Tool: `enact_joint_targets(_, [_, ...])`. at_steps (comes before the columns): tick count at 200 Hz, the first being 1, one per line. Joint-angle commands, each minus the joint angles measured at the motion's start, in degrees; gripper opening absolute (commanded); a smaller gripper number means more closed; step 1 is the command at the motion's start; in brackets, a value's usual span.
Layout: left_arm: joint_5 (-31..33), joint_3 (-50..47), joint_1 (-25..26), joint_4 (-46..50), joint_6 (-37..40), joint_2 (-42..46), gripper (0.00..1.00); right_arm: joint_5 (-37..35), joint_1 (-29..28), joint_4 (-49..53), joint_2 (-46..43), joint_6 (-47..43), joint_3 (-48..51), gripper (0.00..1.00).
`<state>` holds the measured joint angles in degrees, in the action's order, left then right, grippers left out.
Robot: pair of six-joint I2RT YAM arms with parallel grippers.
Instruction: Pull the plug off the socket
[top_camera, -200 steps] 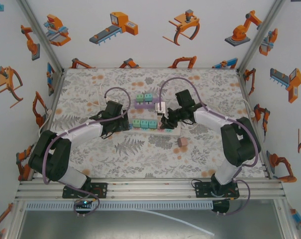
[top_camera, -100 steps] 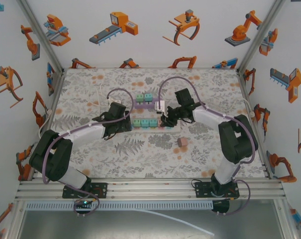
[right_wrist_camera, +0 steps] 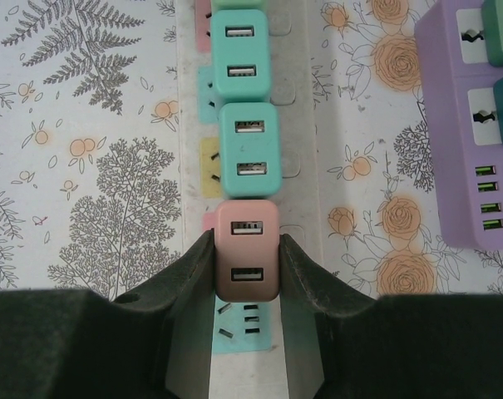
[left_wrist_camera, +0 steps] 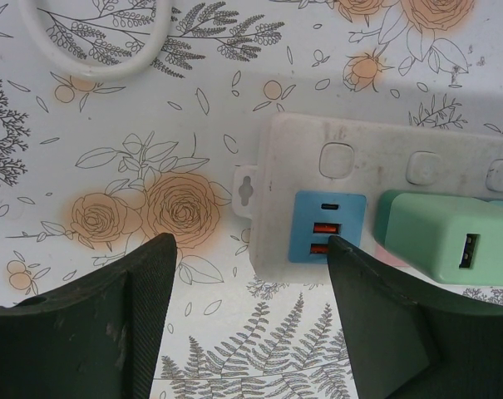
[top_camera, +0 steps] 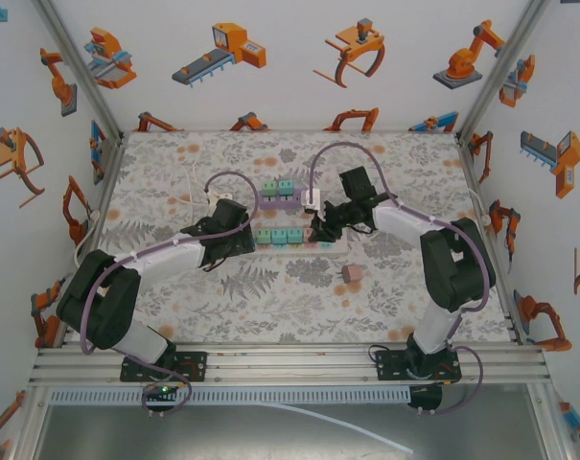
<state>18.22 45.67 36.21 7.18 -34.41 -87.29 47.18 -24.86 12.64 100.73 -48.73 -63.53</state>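
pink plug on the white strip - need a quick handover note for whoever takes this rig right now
Grippers: right gripper is shut on the pink plug, one finger on each side. The left gripper is open, jaws astride the USB end of the white power strip, not gripping it.
Things: the pink plug is last in the row after the teal plugs; a purple strip lies alongside.
Done: plug grasped.
Left: pull it straight off, probably with the strip steadied. It has not started to lift.

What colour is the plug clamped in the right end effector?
The plug is dusty pink, clearest in the right wrist view.
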Motion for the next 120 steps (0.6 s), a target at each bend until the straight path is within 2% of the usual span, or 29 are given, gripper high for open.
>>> enact_joint_targets(1, [0.1,-3.1,0.7,9.7,-0.1,-3.9,0.68,6.8,-0.5,-1.9,-2.8,-0.8,-1.9,0.16])
enact_joint_targets(53, [-2.9,-3.1,0.9,9.3,-0.2,0.2,0.68,6.4,-0.1,-2.1,-7.6,0.0,-0.4,0.16])
enact_joint_targets(75, [-3.8,-2.7,0.9,9.8,-0.2,3.5,0.68,6.7,-0.1,-4.9,-10.4,4.8,1.1,0.16])
enact_joint_targets(96, [-4.5,-2.1,0.8,10.8,0.0,7.0,0.68,5.8,-0.1,-13.1,-14.4,16.2,5.0,0.15])
enact_joint_targets(120, [-3.0,-1.1,0.8,13.1,1.0,11.0,0.73,-0.7,-0.1,-30.2,-20.4,41.5,12.0,0.14])
